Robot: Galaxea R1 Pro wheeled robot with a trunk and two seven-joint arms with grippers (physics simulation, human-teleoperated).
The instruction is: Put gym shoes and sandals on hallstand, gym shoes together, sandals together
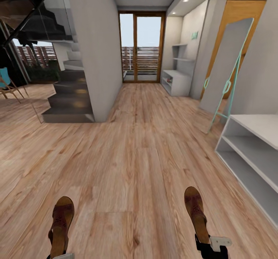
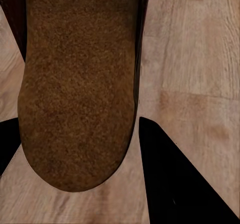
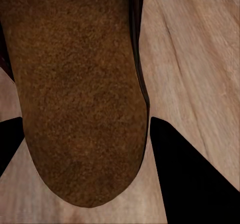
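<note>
Nearest you, at the bottom of the head view, you have a dark brown sandal in each tool. The left tool [image 1: 58, 256] barely shows at the frame edge, pinching the heel of the left sandal [image 1: 60, 224], whose toe points away from you. The right tool [image 1: 210, 247] grips the heel of the right sandal [image 1: 195, 214] the same way, a white part of the tool showing beside the heel. In the left wrist view the sandal's brown sole [image 2: 77, 83] sits between the dark fingers [image 2: 175, 184]; in the right wrist view the other sole [image 3: 75, 88] is likewise held between the dark fingers [image 3: 192, 176].

Under both lies the corridor floor [image 1: 127, 154], light brown wood-grain planks running ahead to a glass door [image 1: 141, 46].

At your right stands the hallstand [image 1: 247, 151], a low light grey cabinet with two long open shelf slots; both sandals are well apart from it. Just beyond it a tall mint-green framed mirror stands by the wall. A dark staircase [image 1: 71, 93] rises at your left.
</note>
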